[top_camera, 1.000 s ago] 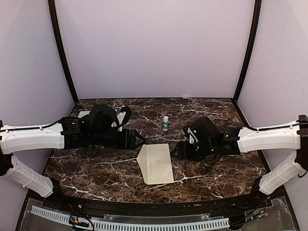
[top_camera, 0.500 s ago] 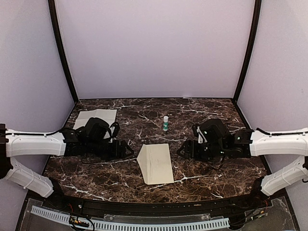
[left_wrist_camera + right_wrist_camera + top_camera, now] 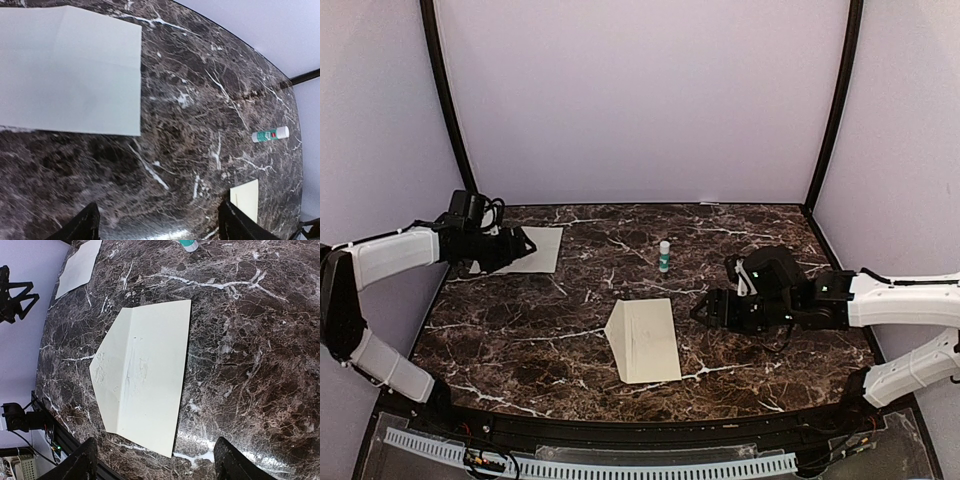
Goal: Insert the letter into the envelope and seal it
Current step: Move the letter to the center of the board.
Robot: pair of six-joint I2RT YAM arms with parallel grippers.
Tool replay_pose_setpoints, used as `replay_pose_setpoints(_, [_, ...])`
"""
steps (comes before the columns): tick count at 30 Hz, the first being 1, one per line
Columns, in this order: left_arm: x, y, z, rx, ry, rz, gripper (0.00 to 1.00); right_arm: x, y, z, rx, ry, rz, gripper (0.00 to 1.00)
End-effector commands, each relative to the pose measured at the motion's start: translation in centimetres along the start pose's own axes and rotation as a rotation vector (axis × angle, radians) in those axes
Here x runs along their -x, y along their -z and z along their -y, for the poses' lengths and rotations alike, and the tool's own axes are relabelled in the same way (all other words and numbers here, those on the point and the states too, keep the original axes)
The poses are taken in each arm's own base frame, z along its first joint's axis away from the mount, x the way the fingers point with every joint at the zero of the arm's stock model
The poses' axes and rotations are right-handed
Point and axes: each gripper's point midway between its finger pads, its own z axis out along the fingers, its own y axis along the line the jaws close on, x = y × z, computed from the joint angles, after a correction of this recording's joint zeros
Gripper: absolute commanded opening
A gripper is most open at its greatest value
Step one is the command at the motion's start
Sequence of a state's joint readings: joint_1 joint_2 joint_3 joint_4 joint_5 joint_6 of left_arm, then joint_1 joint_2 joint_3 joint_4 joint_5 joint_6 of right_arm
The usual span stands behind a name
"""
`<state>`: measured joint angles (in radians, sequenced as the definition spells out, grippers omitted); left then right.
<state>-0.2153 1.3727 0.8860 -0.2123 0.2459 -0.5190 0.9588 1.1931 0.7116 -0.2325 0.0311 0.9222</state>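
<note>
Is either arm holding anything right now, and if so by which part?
Nothing is held. The left gripper is open near the letter, and the right gripper is open near the envelope. Both sheets lie flat, untouched.

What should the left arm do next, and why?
Probably ease the left gripper forward and down onto the edge of the letter to pinch it. The gripper is open and empty, the sheet lies flat just ahead, and the envelope lies with its flap open.
</note>
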Motion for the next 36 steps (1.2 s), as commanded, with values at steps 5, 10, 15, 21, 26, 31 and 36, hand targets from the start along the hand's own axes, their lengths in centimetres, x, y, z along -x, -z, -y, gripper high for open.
replay_pose_setpoints(5, [6.4, -3.5, -5.7, 0.22, -0.129, -0.002, 0.81, 0.7, 0.1, -0.3, 0.004, -0.003, 0.033, 0.77])
replay_pose_setpoints(10, [9.3, -6.9, -7.4, 0.297, -0.164, -0.009, 0.82, 0.9, 0.0, -0.3, -0.011, -0.005, 0.032, 0.78])
replay_pose_setpoints(15, [11.6, -9.2, -9.3, 0.401, -0.195, -0.014, 0.84, 1.1, -0.4, -0.4, -0.023, -0.009, 0.029, 0.78])
replay_pose_setpoints(21, [13.0, -12.2, -12.1, 0.493, -0.23, -0.036, 0.84, 1.2, -1.1, -0.4, -0.038, -0.012, 0.019, 0.79])
replay_pose_setpoints(26, [13.6, -13.8, -12.7, 0.454, -0.228, -0.06, 0.84, 1.1, -2.0, -0.5, -0.046, -0.006, -0.003, 0.79])
replay_pose_setpoints(31, [12.0, -15.1, -12.6, 0.403, -0.201, -0.107, 0.81, 1.3, -2.9, -1.1, -0.033, 0.002, -0.02, 0.78])
replay_pose_setpoints(36, [9.3, -15.5, -11.7, 0.313, -0.105, -0.191, 0.78, 1.6, -3.6, -1.8, -0.025, 0.018, -0.03, 0.78])
